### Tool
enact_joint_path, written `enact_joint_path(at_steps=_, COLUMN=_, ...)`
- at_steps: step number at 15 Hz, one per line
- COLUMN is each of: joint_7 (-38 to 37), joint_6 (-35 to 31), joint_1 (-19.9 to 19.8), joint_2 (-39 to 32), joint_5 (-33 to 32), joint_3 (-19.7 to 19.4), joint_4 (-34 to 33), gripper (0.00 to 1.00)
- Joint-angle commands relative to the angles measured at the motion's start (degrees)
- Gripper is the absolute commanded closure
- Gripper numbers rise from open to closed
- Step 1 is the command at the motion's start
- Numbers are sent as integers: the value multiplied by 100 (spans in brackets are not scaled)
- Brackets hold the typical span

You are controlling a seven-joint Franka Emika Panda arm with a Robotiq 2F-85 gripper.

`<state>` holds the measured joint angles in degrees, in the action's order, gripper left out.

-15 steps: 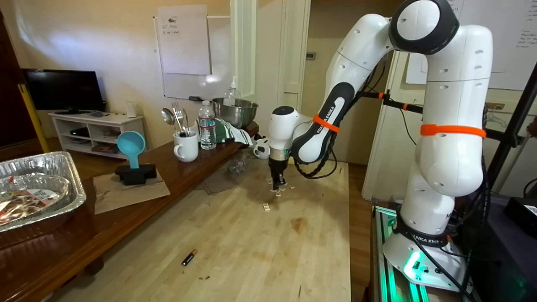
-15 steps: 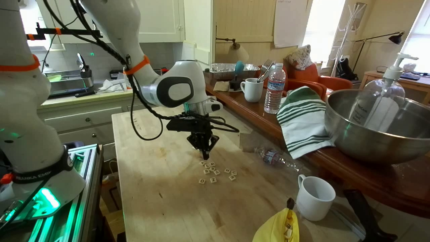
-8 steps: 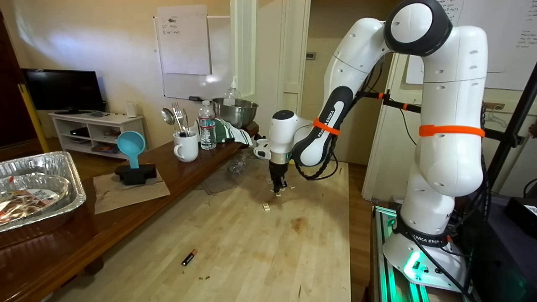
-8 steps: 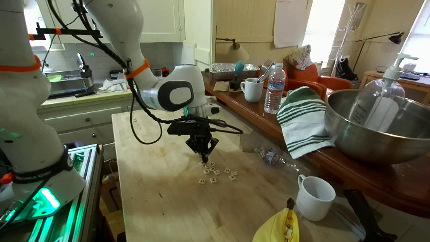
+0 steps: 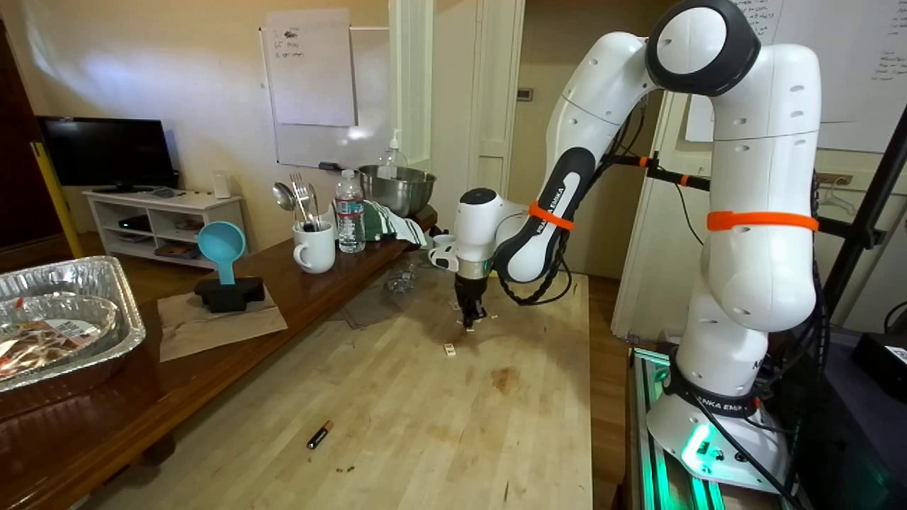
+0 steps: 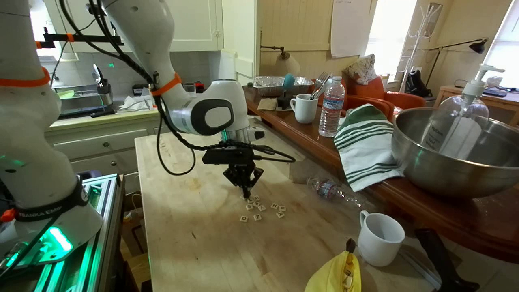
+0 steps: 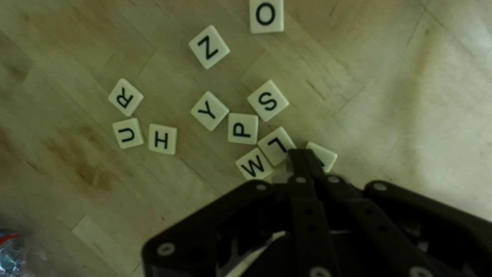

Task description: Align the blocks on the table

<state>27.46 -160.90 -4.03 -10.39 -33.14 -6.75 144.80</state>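
Alas, the end effector [image 7: 303, 154] part-hides a block [image 7: 324, 154]

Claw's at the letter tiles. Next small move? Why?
Probably nudge the L tile square with the P tile using the shut claw: in the wrist view it appears close beside the former, contact unclear, and those tiles sit at different angles.

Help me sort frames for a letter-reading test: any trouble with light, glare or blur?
Wrist view: dim, but the blocks mostly crisp and readable, the gripper near-black; in an exterior view, the window blown out white; in an exterior view, glare on the whiteboard, and the blocks too small to read.
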Motion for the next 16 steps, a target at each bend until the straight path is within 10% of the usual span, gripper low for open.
enact_joint_path(at_steps=1, joint_7=-301, joint_6=18, joint_1=0, joint_2=-186, joint_5=26, joint_3=16, joint_4=-72, gripper=100)
enact_joint_path(at_steps=16, joint_7=-2074, joint_6=616, joint_1=168, joint_2=-389, joint_5=1813, joint_3=320, joint_4=-444, gripper=100)
